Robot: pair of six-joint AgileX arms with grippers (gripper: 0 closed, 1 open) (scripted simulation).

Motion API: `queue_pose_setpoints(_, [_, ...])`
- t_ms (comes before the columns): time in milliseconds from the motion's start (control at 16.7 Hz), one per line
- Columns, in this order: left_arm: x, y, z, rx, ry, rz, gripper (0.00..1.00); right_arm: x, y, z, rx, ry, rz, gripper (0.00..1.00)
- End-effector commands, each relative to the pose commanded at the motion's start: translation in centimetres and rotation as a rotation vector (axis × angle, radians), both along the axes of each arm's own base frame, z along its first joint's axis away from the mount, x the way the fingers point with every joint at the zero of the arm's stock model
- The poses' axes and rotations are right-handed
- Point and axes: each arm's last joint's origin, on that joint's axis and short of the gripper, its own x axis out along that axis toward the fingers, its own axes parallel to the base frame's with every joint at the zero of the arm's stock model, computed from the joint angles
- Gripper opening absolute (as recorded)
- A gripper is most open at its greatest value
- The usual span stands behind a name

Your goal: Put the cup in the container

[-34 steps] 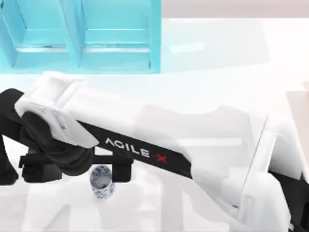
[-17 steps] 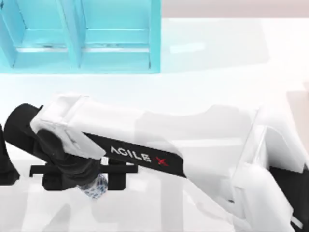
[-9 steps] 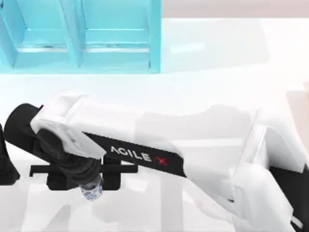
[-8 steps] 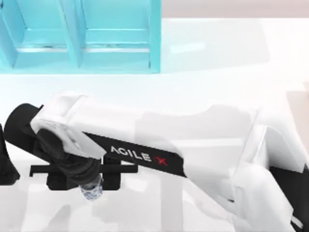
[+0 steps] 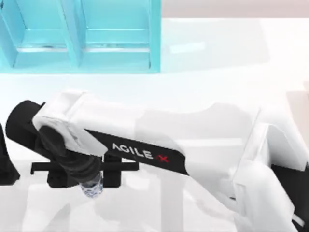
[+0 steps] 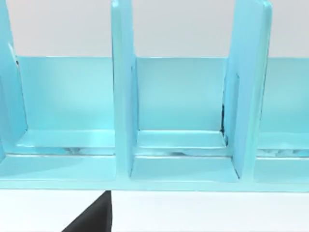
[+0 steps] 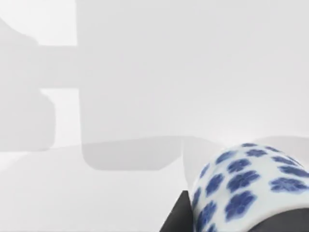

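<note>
One small white ceramic cup with blue flowers, at seven o'clock on the table, sits clamped in the right gripper, which should lift straight before swinging toward the turquoise divided container at eleven o'clock.

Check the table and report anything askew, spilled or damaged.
Nothing stands out. The cup sits under the right gripper near the table's left front, dark gripper parts against its flowered side in the right wrist view, with no crack or spill showing. The blue container stands straight at the back left.
</note>
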Motion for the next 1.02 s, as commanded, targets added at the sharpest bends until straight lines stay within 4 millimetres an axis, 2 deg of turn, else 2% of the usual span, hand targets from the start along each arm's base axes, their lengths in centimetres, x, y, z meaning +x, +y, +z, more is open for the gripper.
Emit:
queue_pose_setpoints(180, [0.0, 0.0, 0.0, 0.000, 0.000, 0.000, 1.00, 3.4, -2.6, 1.0, -0.009, 0.008, -0.008, 0.00])
queue_pose_setpoints(240, [0.0, 0.0, 0.0, 0.000, 0.000, 0.000, 1.00, 5.2, -4.2, 1.3, -0.020, 0.019, -0.012, 0.00])
queue_pose_setpoints(360, [0.0, 0.0, 0.0, 0.000, 0.000, 0.000, 1.00, 9.2, -8.6, 2.4, -0.033, 0.045, -0.018, 0.00])
queue_pose_setpoints(540, [0.0, 0.0, 0.0, 0.000, 0.000, 0.000, 1.00, 14.8, -17.7, 5.0, -0.026, 0.072, -0.016, 0.00])
queue_pose_setpoints(720, [0.0, 0.0, 0.0, 0.000, 0.000, 0.000, 1.00, 17.7, -28.6, 7.6, -0.010, 0.090, 0.000, 0.00])
queue_pose_setpoints(840, [0.0, 0.0, 0.0, 0.000, 0.000, 0.000, 1.00, 17.8, -36.2, 9.0, 0.000, 0.105, 0.009, 0.00])
queue_pose_setpoints(1020, [0.0, 0.0, 0.0, 0.000, 0.000, 0.000, 1.00, 15.3, -46.9, 10.6, 0.014, 0.110, 0.012, 0.00])
